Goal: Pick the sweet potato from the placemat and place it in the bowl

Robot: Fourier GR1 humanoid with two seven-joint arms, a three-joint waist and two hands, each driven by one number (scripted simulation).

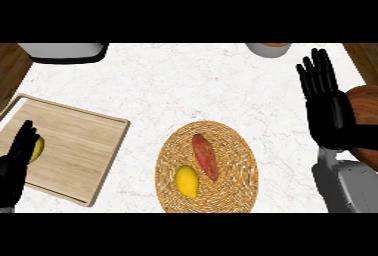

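while sweet potato (pixel 205 156) lies on placemat (pixel 236 150), both hands open

On the counter (pixel 192 85), near the front and centre, a round placemat (pixel 240 187), bearing the sweet potato (pixel 205 156) toward the middle and a lemon (pixel 187 181) just left of and in front of it, the two close together. To the left, a cutting board (pixel 81 145) with the left hand (pixel 16 162) over its left edge, half hiding a yellowish fruit (pixel 38 148) there. At the right edge, the right hand (pixel 328 107) partly covering the bowl (pixel 367 107); along the back edge, an appliance (pixel 63 51) at left and a cup (pixel 268 49) toward the right.
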